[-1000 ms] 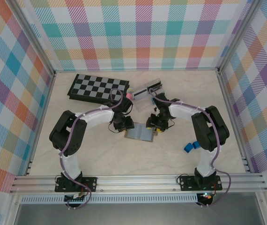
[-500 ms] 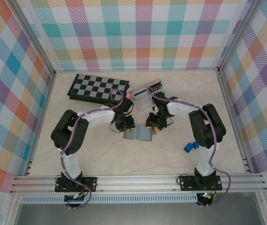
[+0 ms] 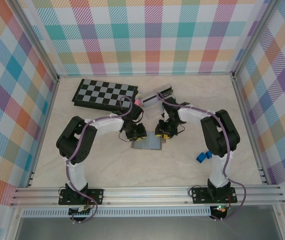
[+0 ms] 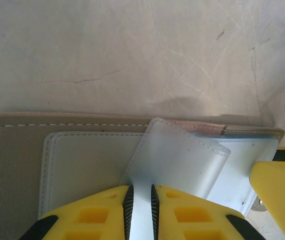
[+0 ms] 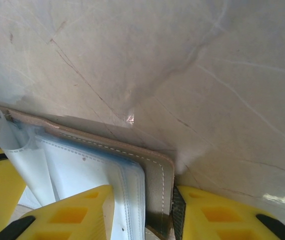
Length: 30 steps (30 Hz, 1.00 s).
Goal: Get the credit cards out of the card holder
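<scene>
Card holder [image 3: 148, 144] lies open, on my side of the checkerboard [image 3: 105, 93]. Left gripper [image 4: 140, 201] is narrowed onto its clear sleeve [image 4: 175, 160], I'd say to peel it up. Right gripper [image 5: 143, 201] clamps the cover's edge, likely anchoring it.

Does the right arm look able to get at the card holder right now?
Very likely yes: the right claw has a corner of the card holder between its fingers, one on each side, with nothing else in the way.
</scene>
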Motion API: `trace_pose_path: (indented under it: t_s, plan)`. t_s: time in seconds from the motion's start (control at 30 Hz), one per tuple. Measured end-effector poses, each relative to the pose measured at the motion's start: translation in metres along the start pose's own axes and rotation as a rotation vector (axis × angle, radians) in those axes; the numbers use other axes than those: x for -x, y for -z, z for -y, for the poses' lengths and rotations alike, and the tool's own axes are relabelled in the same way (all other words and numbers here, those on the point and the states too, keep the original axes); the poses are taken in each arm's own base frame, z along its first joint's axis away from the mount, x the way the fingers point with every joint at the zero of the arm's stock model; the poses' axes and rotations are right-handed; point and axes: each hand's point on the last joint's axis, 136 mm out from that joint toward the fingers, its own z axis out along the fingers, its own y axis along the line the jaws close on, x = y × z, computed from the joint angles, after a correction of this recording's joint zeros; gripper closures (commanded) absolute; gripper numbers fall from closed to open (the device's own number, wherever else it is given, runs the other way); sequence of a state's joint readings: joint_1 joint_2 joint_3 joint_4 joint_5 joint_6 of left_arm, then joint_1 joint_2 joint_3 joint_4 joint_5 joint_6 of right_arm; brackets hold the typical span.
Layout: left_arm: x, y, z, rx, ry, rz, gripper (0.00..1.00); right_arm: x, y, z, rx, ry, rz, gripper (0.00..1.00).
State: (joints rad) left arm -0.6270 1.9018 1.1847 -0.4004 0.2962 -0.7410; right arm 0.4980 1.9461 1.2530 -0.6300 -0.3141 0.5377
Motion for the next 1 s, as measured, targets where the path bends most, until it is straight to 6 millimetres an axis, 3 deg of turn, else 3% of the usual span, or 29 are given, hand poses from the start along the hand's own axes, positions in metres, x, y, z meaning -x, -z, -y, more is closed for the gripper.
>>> trace_pose_path:
  t_s: [0.17, 0.3, 0.4, 0.57, 0.6, 0.7, 0.8, 0.9, 1.0]
  plan:
    - [0.0, 0.003, -0.001, 0.017, -0.007, 0.008, 0.74, 0.002, 0.001, -0.003, 0.005, 0.01, 0.007, 0.58]
    - [0.002, 0.022, -0.011, 0.076, -0.014, 0.042, 0.62, 0.01, 0.012, -0.006, -0.013, 0.029, 0.067, 0.42]
    - [0.01, 0.053, -0.012, 0.093, -0.021, 0.102, 0.54, 0.018, 0.043, -0.015, -0.018, 0.059, 0.174, 0.3]
    - [0.041, 0.124, -0.019, 0.108, -0.017, 0.289, 0.38, 0.032, 0.123, -0.027, -0.046, 0.106, 0.446, 0.08]
    - [0.05, 0.141, -0.026, 0.12, -0.005, 0.343, 0.31, 0.036, 0.139, -0.025, -0.068, 0.107, 0.505, 0.02]
    - [0.068, 0.181, -0.051, 0.188, 0.035, 0.475, 0.17, 0.046, 0.175, -0.01, -0.149, 0.087, 0.644, 0.0]
    - [0.079, 0.217, -0.077, 0.28, 0.062, 0.591, 0.0, 0.057, 0.203, 0.018, -0.249, 0.028, 0.747, 0.0]
    - [0.084, 0.249, -0.1, 0.355, 0.084, 0.723, 0.0, 0.065, 0.228, 0.047, -0.35, -0.031, 0.828, 0.0]
    - [0.077, 0.268, -0.13, 0.425, 0.102, 0.832, 0.0, 0.063, 0.244, 0.081, -0.443, -0.096, 0.895, 0.0]
